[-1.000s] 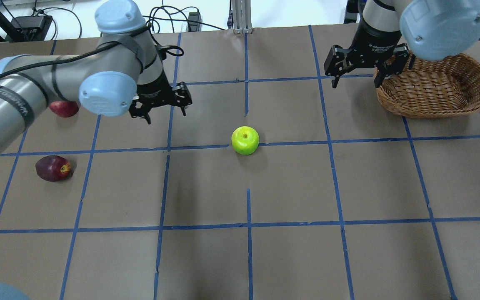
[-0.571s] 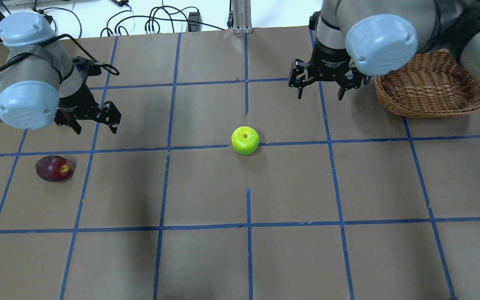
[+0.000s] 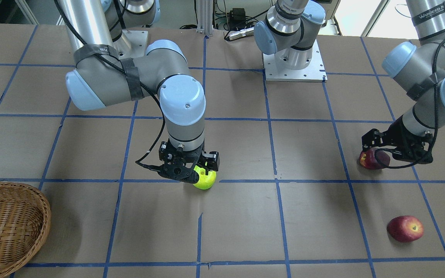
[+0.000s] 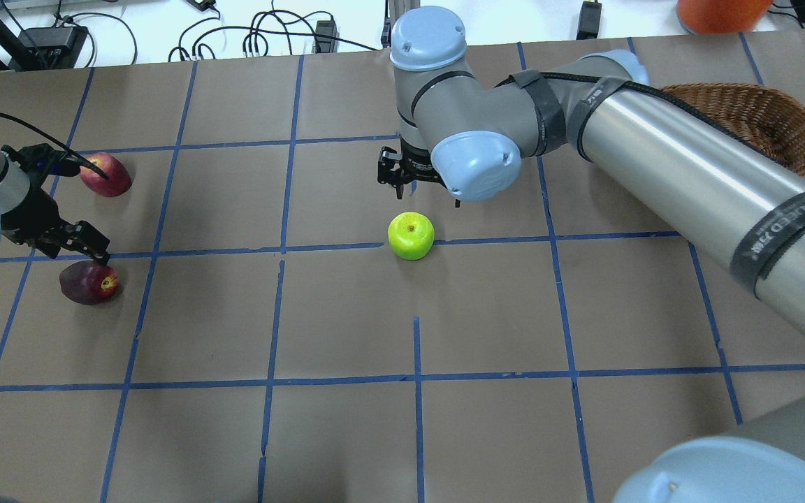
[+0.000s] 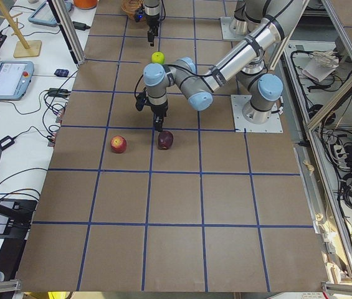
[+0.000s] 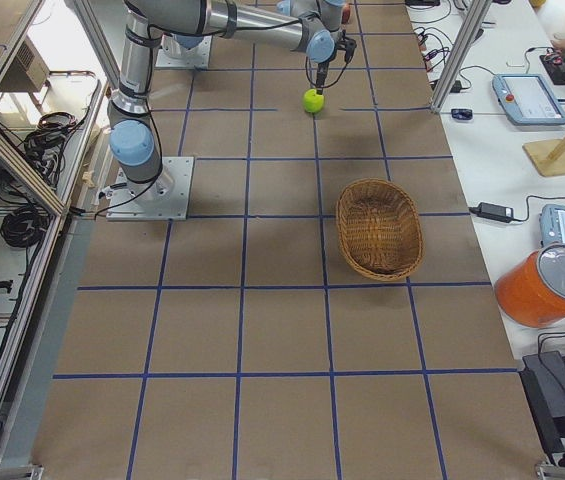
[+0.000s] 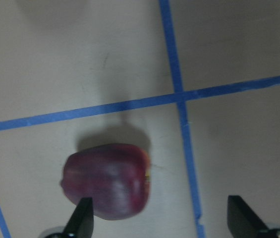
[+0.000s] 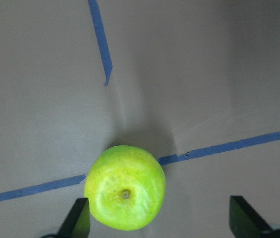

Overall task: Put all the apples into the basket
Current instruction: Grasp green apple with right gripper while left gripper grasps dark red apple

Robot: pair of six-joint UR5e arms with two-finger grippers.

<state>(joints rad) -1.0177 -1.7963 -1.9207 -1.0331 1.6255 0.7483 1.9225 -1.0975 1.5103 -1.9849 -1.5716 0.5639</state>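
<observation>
Pincers both spread wide, gripping nothing: my left gripper (image 7: 162, 218) over maroon apple (image 7: 107, 181), right gripper (image 8: 159, 218) over green apple (image 8: 125, 187). Three apples counting red apple (image 4: 106, 175), one basket (image 6: 379, 228).

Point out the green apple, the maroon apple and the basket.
green apple (image 4: 411, 237), overhead view, top below stem
maroon apple (image 4: 82, 283), overhead view, dark flank
basket (image 6: 379, 230), exterior right view, bare woven floor

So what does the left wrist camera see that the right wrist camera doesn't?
Only the left wrist view shows the dark maroon apple, near one fingertip of the left gripper. Only the right wrist view shows the yellow-green apple, stem up, by the right gripper. Both show the brown table, blue tape lines and open jaws.
</observation>
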